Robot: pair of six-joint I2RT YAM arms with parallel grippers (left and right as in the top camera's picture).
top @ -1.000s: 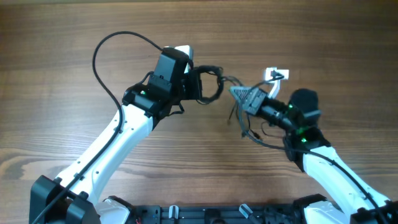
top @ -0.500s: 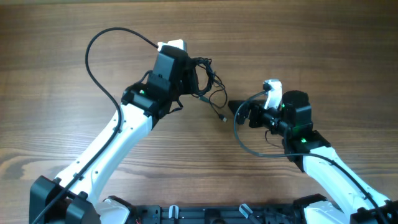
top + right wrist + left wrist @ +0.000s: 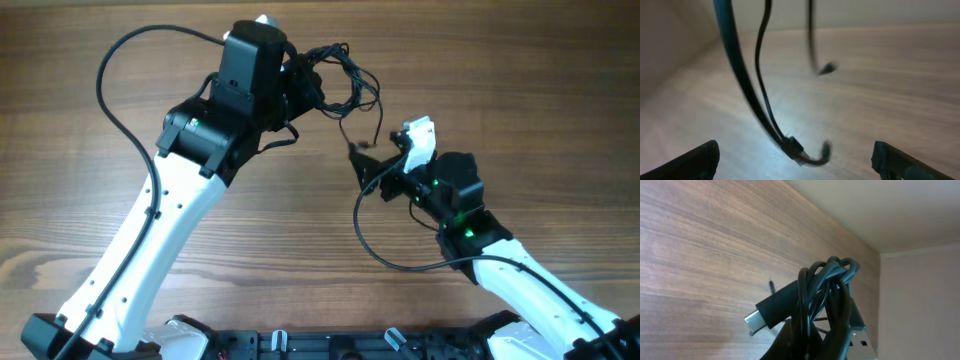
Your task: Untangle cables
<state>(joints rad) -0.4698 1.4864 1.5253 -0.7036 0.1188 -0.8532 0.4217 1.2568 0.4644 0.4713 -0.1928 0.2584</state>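
The cables point(image 3: 827, 305) are clamped in the left hand point(image 3: 300, 85) above the worktop point(image 3: 520, 60); the right hand point(image 3: 796, 161) is spread apart.

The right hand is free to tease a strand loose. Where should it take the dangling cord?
Just above its plug end, from the side: the cord hangs free in front of the open right hand, below the bundle the left hand holds.
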